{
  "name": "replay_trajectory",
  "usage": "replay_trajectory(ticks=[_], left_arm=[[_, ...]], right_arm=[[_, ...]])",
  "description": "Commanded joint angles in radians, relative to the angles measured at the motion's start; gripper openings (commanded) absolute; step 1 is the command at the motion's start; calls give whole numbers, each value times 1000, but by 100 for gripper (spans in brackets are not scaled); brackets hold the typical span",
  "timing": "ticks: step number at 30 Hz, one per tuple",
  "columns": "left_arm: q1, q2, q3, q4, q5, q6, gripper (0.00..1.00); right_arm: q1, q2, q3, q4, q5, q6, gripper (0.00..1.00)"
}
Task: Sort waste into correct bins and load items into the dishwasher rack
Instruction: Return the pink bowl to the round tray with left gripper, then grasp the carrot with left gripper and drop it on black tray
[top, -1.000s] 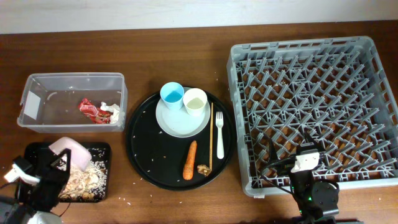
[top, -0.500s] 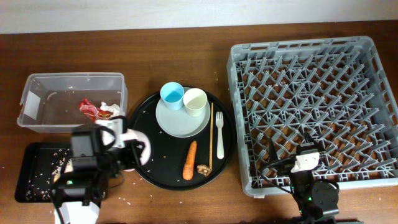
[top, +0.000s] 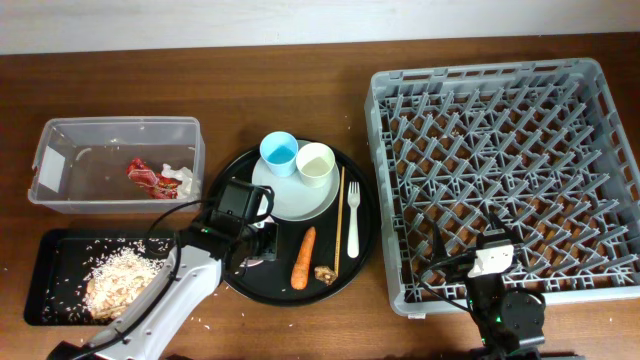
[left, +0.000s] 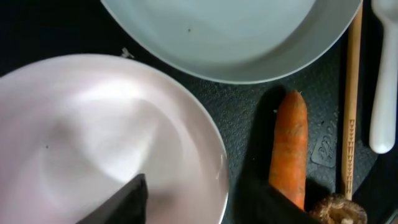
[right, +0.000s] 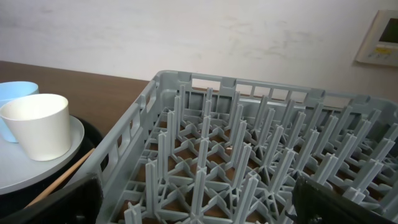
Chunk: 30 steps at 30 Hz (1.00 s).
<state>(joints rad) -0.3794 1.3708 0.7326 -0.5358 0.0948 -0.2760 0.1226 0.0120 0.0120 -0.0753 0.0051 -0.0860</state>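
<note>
Left gripper (left: 196, 199) loosened, jaws parted astride the bowl (left: 93, 137) rim.
Your bowl is on the round black tray (top: 225, 270), just beside the carrot (left: 289, 149) and plate (left: 236, 31). Right gripper (right: 199, 199) is spread wide and empty at the rack (right: 186, 81) edge.

- Large round black tray (top: 228, 192) rests mid-surface.
- Thin wooden stick (top: 339, 220) lies lengthwise on the tray's right part.
- Brown wooden surface (top: 300, 100) carries everything.
- Pale wall (right: 186, 37) behind, with a beige panel (right: 380, 38) at its right.
</note>
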Motion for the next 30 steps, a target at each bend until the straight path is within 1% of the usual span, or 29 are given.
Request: replay_trajectory(ticks=[1,2,4,6,7,8,9,10,11,12,13,14,16,17,19,21,22,23,25,27,30], left_arm=[[2,-40,110,-48,-14,16,60],[2,-62,154,-98,-14,15,62],[-10,-108,188,-174,-13,14,62],[-71,-121,188,-260,-13,-10,63],[-98,-121,187,-269,-12,-37,66],[-151,-121,187,-267,-5,-90,73],[-205,-121,187,-261,-6,-106,77],[-281,-120,185,-241,-14,-106,77],[-317,-120,184,-241,-50,-130,76],[-354,-113,184,-243,-109,-166,72],[-389,-90,184,-239,-137,-184,66],[-409,-62,184,-222,-137,-184,99],[-414,-25,184,-178,-138,-183,99],[-415,-11,184,-163,-136,-184,99],[-414,52,184,-153,-148,-200,84],[-414,75,184,-148,-163,-203,69],[-415,95,184,-150,-163,-202,65],[-415,121,184,-148,-166,-203,56],[-415,201,184,-141,-237,-272,56],[-414,289,184,-107,-242,-278,56],[-410,319,185,-100,-241,-297,55]], right_arm=[[6,-6,-6,-4,-2,1,99],[6,-6,-6,-4,-2,1,99],[6,-6,-6,-4,-2,1,99],[6,-6,-6,-4,-2,1,99],[6,-6,-6,-4,-2,1,99],[6,-6,-6,-4,-2,1,99],[6,-6,-6,-4,-2,1,99],[6,-6,-6,-4,-2,1,99],[6,-6,-6,-4,-2,1,99],[6,-6,-6,-4,-2,1,99],[6,-6,-6,-4,-2,1,99],[6,-6,-6,-4,-2,1,99],[6,-6,-6,-4,-1,1,99],[6,-6,-6,-4,-2,1,99],[6,-6,-6,-4,-1,1,99],[6,-6,-6,-4,-2,1,99],[6,-6,-6,-4,-2,1,99],[6,-6,-6,-4,-2,1,99],[6,-6,-6,-4,-2,1,99],[6,-6,-6,-4,-2,1,99],[6,-6,-6,-4,-2,1,99]])
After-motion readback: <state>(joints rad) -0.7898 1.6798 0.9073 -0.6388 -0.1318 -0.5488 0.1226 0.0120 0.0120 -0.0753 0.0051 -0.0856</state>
